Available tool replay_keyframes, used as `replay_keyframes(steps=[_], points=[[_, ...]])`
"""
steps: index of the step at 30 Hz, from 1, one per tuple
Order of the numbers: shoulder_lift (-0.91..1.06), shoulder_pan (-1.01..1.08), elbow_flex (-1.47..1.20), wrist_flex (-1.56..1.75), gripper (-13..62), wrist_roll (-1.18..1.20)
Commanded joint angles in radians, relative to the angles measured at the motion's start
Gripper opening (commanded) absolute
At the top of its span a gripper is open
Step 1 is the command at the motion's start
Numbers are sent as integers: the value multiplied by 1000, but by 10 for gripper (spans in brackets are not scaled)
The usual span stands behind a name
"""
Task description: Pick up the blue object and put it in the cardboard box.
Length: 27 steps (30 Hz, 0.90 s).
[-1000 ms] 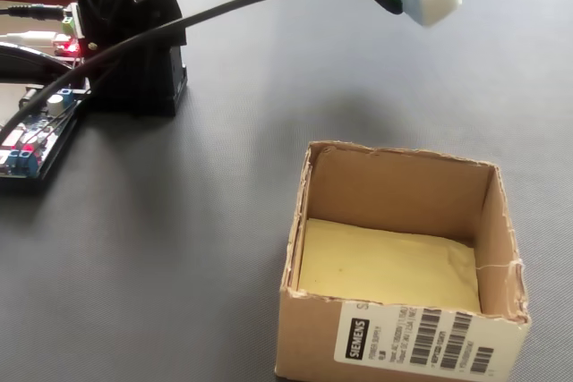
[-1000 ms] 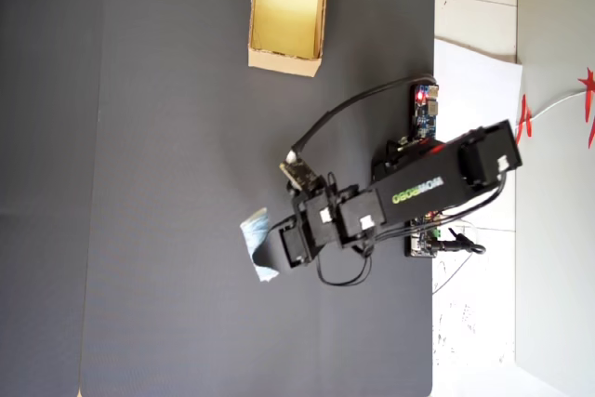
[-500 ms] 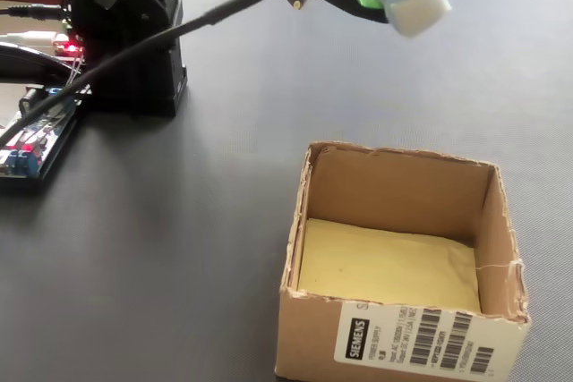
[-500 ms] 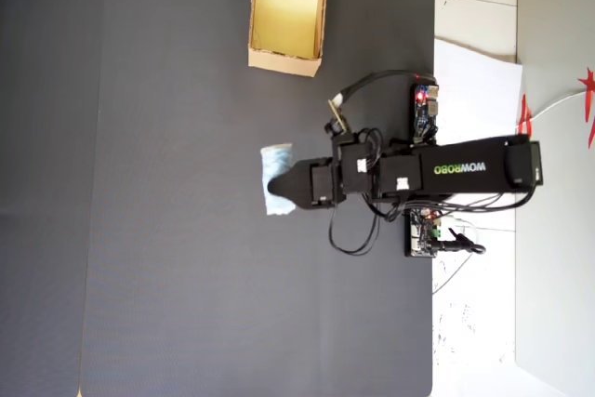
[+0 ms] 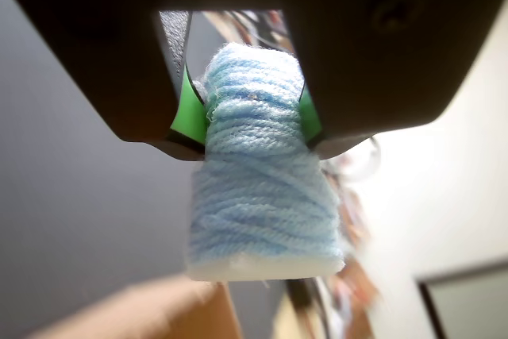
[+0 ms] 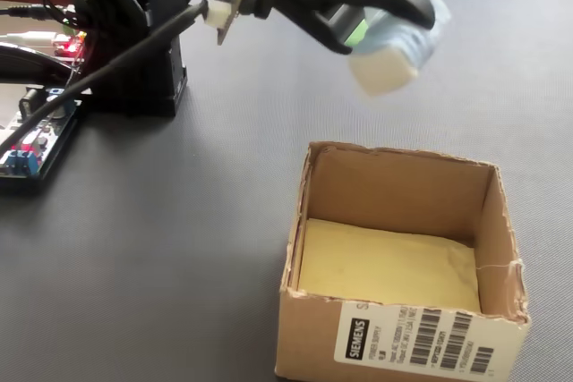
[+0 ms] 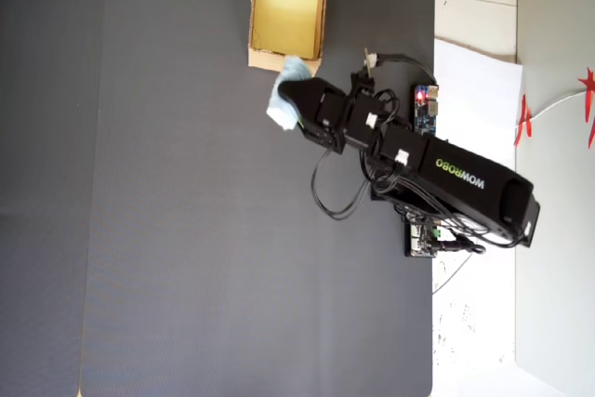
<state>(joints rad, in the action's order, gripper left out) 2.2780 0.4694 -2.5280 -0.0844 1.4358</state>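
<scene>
Cardboard box (image 6: pixel 403 266) stands nearest in the fixed view, interior empty. Beyond and above its far wall, the gripper (image 6: pixel 380 38) clamps the blue object (image 6: pixel 394 46) in mid-air. Wrist view: green-padded jaws press both sides of the lump (image 5: pixel 258 172).

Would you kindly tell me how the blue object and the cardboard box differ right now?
The blue object is small, soft and pale blue; the cardboard box is far larger, stiff and tan. The blue object hangs in the claw above the mat; the cardboard box stands on it, open and empty.
</scene>
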Motion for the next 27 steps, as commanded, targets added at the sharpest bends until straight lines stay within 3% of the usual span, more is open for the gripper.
replay_keyframes(steps=[1, 9, 12, 21, 27], points=[[55, 8, 84, 89, 45, -5], [-158, 164, 278, 84, 46, -55], [-348, 288, 391, 83, 46, -52], [-476, 353, 420, 86, 49, -48], [-492, 354, 387, 34, 224, 14]])
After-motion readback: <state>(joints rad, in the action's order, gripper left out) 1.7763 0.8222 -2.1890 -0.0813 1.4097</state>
